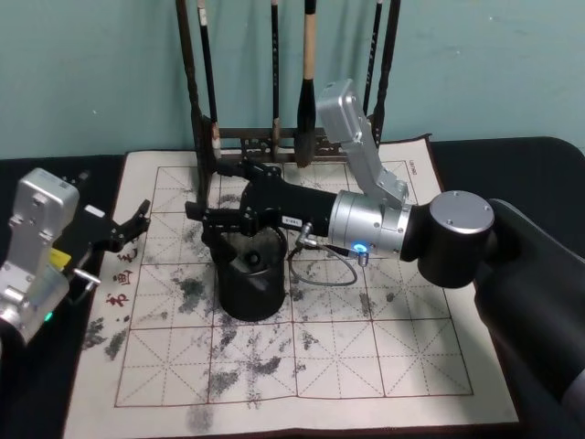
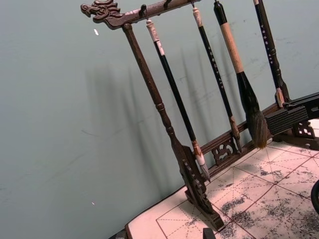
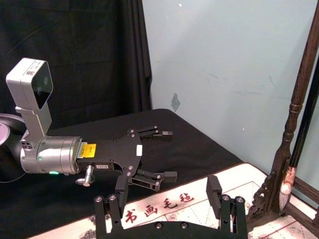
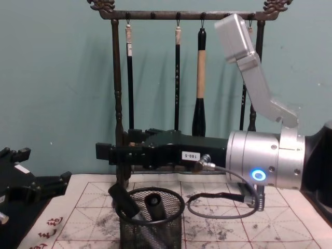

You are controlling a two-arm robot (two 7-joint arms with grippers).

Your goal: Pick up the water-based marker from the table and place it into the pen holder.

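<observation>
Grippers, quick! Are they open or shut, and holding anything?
Left gripper: open, empty, at the mat's left edge.
Right gripper: open, empty, above the pen holder.

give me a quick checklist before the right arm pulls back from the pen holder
1. Marker inside the pen holder: ok.
2. Right gripper jaws open, off the marker: ok.
3. Pen holder upright on the mat: ok.
4. Gap between the right gripper and the brush rack behind it: cannot tell.
5. Left gripper at the mat's left edge, apart from the holder: ok.
</observation>
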